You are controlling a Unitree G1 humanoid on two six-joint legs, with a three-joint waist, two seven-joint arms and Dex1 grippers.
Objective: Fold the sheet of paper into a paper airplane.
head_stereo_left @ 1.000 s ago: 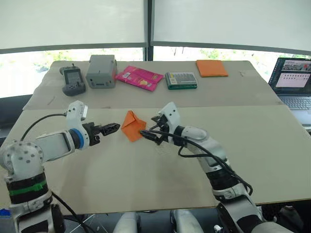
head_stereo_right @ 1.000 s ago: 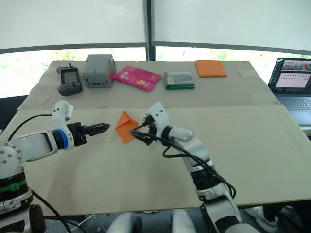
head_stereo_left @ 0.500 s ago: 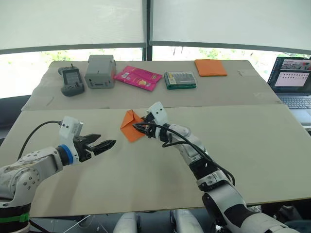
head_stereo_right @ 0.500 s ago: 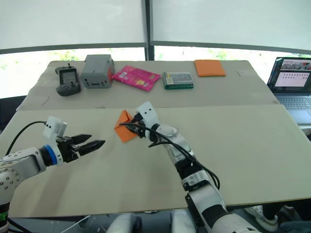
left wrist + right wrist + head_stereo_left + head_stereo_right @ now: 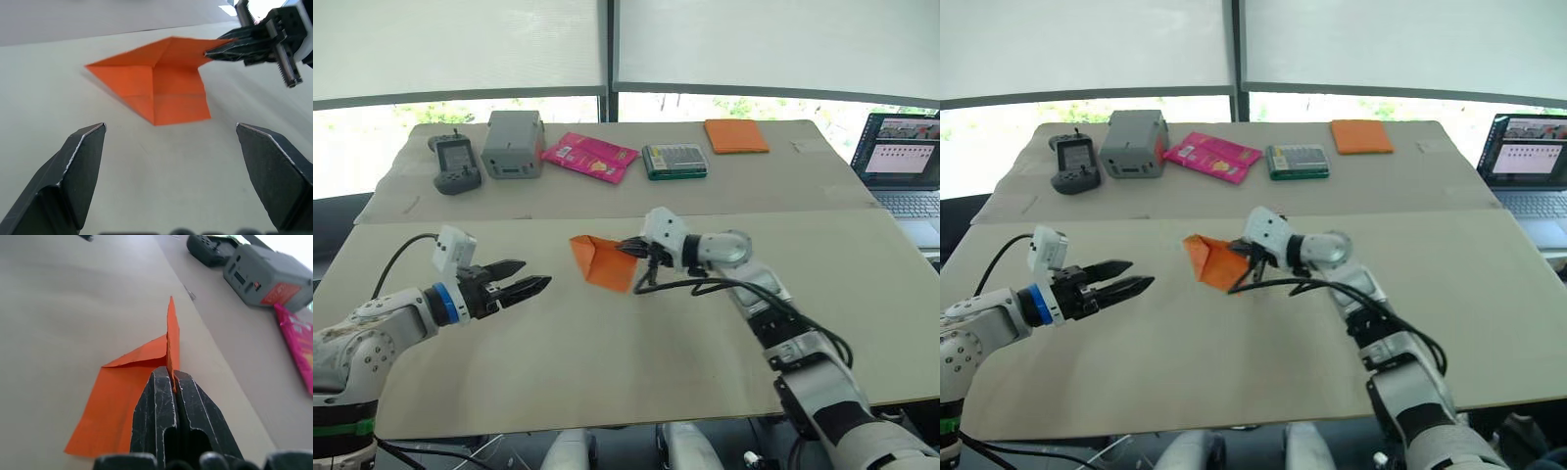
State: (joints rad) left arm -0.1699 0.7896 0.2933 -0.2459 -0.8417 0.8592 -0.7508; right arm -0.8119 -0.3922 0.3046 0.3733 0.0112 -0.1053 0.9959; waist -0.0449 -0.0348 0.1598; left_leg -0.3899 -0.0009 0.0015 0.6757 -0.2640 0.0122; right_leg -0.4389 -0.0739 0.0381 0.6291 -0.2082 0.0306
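Observation:
The sheet of paper (image 5: 600,262) is bright orange and folded into a pointed, creased wedge. It lies mid-table, with its right edge raised off the surface. My right gripper (image 5: 631,249) is shut on that raised edge; in the right wrist view the black fingers (image 5: 156,406) pinch an upright flap of the paper (image 5: 117,401). My left gripper (image 5: 536,285) hovers to the left of the paper, a short gap away, open and empty. Seen from the left wrist, its two fingers (image 5: 80,161) frame the paper (image 5: 156,83) and the right gripper (image 5: 220,49).
Along the back of the table sit a grey handheld controller (image 5: 456,162), a grey box (image 5: 514,143), a pink packet (image 5: 591,156), a green-edged case (image 5: 675,161) and a thicker orange pad (image 5: 736,135). A laptop (image 5: 906,162) stands at the far right edge.
My right gripper has gone from open to shut on the paper's edge and pulled it slightly right and towards me. My left gripper has stayed about where it was, still open.

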